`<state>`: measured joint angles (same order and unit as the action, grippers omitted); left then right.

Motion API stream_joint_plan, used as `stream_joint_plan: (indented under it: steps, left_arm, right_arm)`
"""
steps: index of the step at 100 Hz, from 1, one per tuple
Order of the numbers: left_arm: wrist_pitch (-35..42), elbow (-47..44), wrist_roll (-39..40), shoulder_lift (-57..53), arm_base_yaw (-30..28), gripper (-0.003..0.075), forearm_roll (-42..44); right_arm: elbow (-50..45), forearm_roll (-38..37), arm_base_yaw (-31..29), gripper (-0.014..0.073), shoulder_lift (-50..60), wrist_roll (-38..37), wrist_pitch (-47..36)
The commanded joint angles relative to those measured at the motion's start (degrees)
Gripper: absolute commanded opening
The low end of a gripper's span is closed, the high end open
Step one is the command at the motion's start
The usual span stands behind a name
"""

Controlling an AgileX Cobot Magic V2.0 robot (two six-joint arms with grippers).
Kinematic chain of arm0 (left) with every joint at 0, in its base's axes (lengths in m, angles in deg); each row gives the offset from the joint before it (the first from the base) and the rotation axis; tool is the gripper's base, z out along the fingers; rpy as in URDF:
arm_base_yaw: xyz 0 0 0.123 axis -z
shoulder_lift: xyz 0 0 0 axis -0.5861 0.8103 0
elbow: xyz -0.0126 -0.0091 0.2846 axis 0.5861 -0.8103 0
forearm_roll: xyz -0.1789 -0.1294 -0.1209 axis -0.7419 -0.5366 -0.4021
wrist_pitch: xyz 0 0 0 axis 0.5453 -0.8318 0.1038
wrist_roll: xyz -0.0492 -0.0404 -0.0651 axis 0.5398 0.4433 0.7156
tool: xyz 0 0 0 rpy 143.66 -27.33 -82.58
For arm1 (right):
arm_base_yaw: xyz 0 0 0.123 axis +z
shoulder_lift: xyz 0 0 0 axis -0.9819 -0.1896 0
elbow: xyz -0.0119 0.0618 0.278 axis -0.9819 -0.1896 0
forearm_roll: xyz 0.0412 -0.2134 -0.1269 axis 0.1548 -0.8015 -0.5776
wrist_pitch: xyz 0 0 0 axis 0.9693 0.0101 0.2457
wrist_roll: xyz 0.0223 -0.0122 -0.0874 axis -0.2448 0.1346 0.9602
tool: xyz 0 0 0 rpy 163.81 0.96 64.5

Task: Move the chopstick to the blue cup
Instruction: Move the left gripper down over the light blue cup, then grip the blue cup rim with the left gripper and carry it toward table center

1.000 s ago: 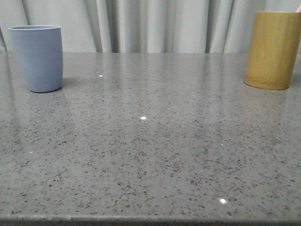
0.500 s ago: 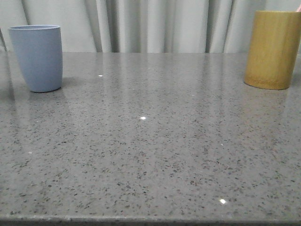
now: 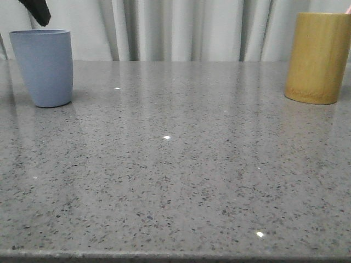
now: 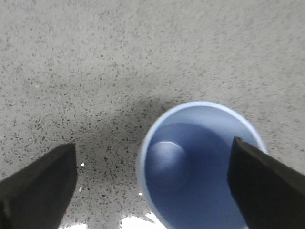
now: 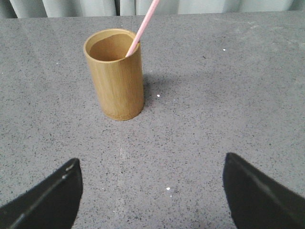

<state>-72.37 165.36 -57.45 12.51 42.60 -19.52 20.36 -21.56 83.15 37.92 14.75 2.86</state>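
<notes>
The blue cup point(image 3: 44, 67) stands upright at the far left of the table. It is empty, as the left wrist view point(image 4: 200, 167) shows from above. My left gripper point(image 4: 152, 186) is open and empty above the cup; one dark fingertip point(image 3: 37, 12) shows just over the cup's rim in the front view. A pale pink chopstick point(image 5: 142, 26) leans in the yellow-brown bamboo holder point(image 5: 116, 75), which stands at the far right point(image 3: 320, 57); only its tip point(image 3: 347, 10) shows in the front view. My right gripper point(image 5: 151, 191) is open and empty, some way short of the holder.
Grey speckled table point(image 3: 175, 164) with a white curtain point(image 3: 181, 27) behind it. The table's front edge runs along the bottom of the front view.
A dark fingertip of my left gripper has come into the front view above the blue cup. The cup and the bamboo holder have not moved.
</notes>
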Motion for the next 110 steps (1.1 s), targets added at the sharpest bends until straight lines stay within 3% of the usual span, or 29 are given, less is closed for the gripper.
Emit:
stream_joint_plan:
  steps: [1,27,35,49,70,90,110]
  left_arm:
    - [3.1,2.1,0.0,-0.7,0.4,0.0619,-0.8]
    - [3.0,2.1,0.0,2.2,0.4,0.0616,-0.8]
    - [3.0,2.1,0.0,2.2,0.4,0.0573,-0.8]
    - [3.0,2.1,0.0,2.2,0.4,0.0390,-0.8]
    - [2.9,2.1,0.0,2.2,0.4,-0.0022,-1.1]
    - [-0.3,2.8,-2.4,1.6,1.1,-0.0019,-5.6]
    - [-2.8,8.7,-2.6,1.6,7.8,-0.0019,-5.6]
  right_arm:
    - [1.8,-0.4,-0.1,0.0603,-0.8,0.2,-4.6]
    - [1.8,-0.4,-0.1,0.0603,-0.8,0.2,-4.6]
    - [1.8,-0.4,-0.1,0.0603,-0.8,0.2,-4.6]
    - [1.8,-0.4,-0.1,0.0603,-0.8,0.2,-4.8]
    - [1.8,-0.4,-0.1,0.0603,-0.8,0.2,-5.5]
    - [1.8,-0.4,-0.1,0.0603,-0.8,0.2,-5.5]
    - [1.8,-0.4,-0.1,0.0603,-0.8,0.2,-5.5]
